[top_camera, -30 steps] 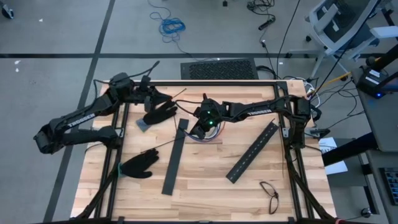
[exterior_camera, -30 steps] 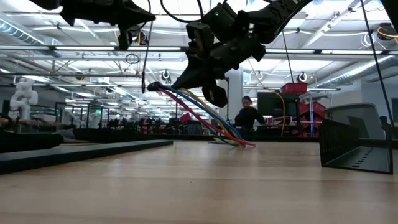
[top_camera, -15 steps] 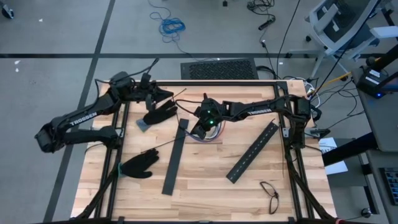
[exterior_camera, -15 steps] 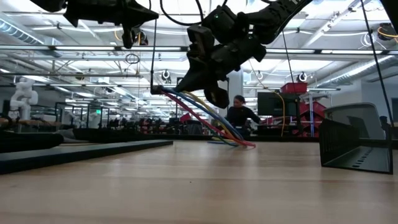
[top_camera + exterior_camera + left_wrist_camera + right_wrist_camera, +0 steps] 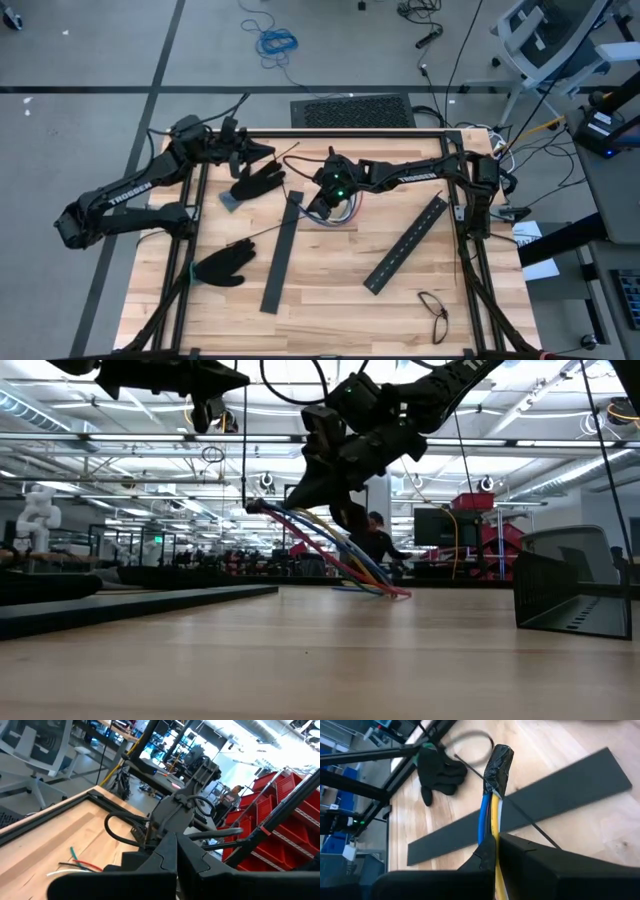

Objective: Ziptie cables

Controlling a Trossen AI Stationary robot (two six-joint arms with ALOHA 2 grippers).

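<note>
Not much has moved over the last second: right gripper [image 5: 322, 203] stays clamped on the cables [image 5: 330, 550], lifted near the table's [image 5: 330, 300] far edge. Left gripper [image 5: 262, 152], fingers together at the far-left corner, has only nudged, so no ziptie's looped yet.

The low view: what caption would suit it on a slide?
Right gripper holds the coloured cables by one end above the wooden table, their far ends resting on it.

Both arms raised, left pincer [image 5: 262, 153] and right pincer [image 5: 322, 205] closed.

Grey tiled floor [image 5: 90, 50] with an office chair [image 5: 545, 35], red storage bins [image 5: 280, 820] and bright ceiling lights [image 5: 560, 470].
</note>
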